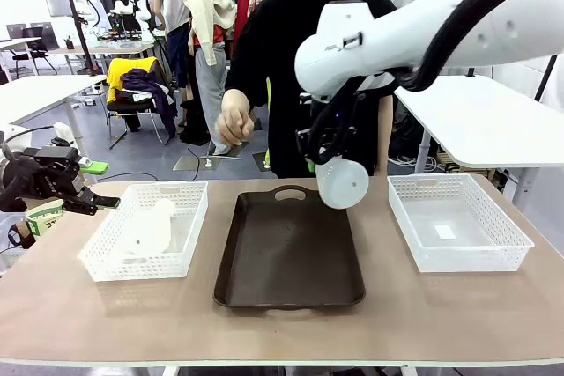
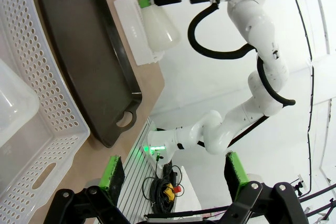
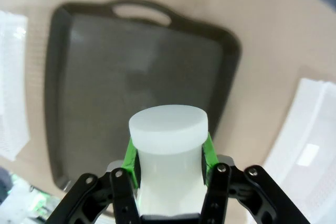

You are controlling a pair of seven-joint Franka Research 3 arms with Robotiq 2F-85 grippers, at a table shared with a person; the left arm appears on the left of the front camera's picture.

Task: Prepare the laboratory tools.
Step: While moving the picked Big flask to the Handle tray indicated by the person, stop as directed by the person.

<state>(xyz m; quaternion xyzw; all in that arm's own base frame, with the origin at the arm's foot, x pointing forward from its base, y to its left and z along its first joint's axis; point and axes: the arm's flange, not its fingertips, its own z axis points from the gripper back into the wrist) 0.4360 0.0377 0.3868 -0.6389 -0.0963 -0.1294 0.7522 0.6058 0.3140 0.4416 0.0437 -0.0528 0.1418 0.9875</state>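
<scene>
One frosted white flask hangs above the far edge of the dark brown tray, and my right gripper is shut on its neck. In the right wrist view the same flask sits between the green pads, over the tray. A second flask lies on its side in the left white basket. Left of that basket and apart from it, my left gripper is open with nothing in it. In the left wrist view this gripper has its green pads wide apart.
The white basket at the right holds no flask. The person stands at the table's far side with a hand raised above the edge. The left wrist view shows the tray beside the left basket.
</scene>
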